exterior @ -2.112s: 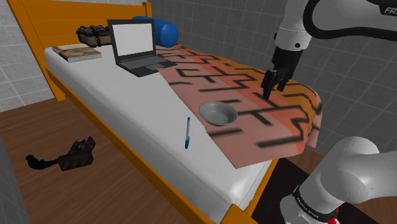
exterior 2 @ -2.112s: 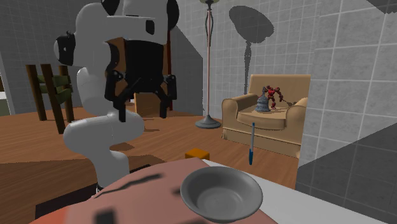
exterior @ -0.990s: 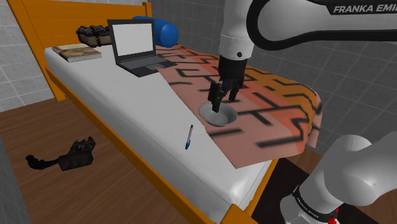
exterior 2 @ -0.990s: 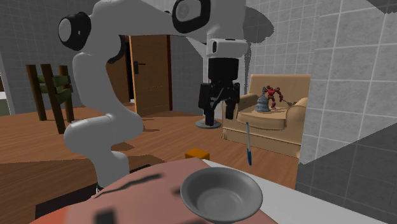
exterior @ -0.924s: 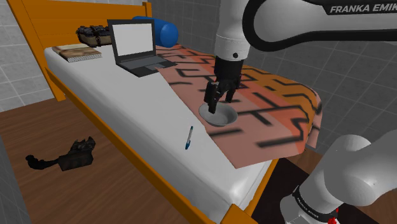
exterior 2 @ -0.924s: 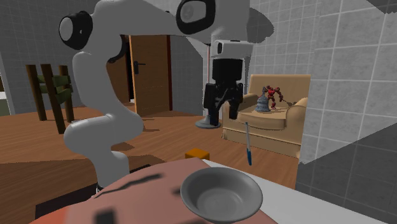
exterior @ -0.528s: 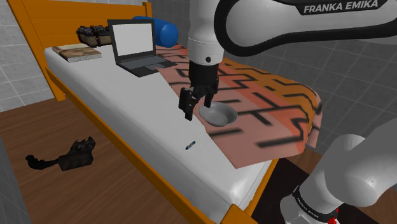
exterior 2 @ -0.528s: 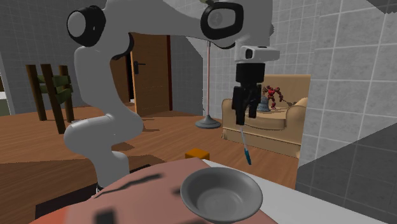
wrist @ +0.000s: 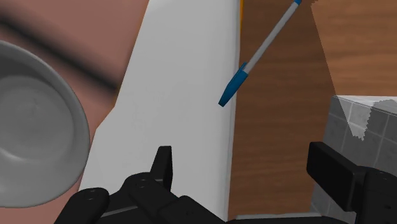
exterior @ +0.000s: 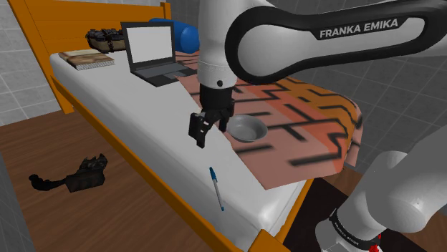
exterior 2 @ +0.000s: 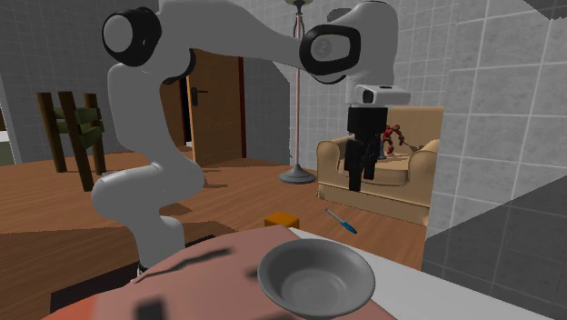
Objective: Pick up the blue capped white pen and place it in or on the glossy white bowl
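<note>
While the pick is not yet made, the shoulder view has the gripper [exterior: 203, 129] hanging over the bed [exterior: 122, 100] beside the bowl [exterior: 246, 129]. The pen [exterior: 216, 188] lies near the mattress edge, apart from it.

Second exterior view: gripper [exterior 2: 361, 171] above the pen [exterior 2: 342, 221], bowl [exterior 2: 316, 277] nearer the camera.

Wrist view: fingers [wrist: 164, 167] apart, nothing between. The pen [wrist: 257, 57] sits slanted ahead of them, the bowl [wrist: 32, 146] off to one side.

Best bet: centre over the barrel, turn so the jaws cross it, descend straight. A nudge likely rolls it off.
</note>
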`<state>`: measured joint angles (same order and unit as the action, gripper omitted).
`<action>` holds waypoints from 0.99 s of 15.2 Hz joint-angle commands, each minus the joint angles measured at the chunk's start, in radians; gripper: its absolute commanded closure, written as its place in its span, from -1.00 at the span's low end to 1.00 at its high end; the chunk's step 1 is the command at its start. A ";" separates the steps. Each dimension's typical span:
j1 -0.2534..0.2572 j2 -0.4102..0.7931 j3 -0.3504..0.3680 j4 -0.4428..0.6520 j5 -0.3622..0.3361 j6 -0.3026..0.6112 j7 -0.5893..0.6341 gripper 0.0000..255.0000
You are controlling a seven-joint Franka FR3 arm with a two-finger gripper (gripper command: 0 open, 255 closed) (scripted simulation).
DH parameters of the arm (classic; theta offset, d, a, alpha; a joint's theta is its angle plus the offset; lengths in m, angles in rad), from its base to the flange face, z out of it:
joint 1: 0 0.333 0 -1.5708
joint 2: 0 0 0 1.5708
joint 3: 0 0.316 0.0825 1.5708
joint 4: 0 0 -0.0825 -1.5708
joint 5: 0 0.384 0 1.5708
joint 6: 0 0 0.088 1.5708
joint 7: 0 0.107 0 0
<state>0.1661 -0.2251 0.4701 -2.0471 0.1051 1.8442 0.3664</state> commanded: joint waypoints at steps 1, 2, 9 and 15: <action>0.000 0.003 0.001 -0.032 0.000 0.035 -0.002 -1.00; 0.000 0.003 0.001 -0.032 0.000 0.035 -0.002 -1.00; 0.000 0.003 0.001 -0.032 0.000 0.035 -0.002 -1.00; 0.000 0.003 0.001 -0.032 0.000 0.035 -0.002 1.00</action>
<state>0.1662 -0.2218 0.4713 -2.0791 0.1050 1.8794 0.3642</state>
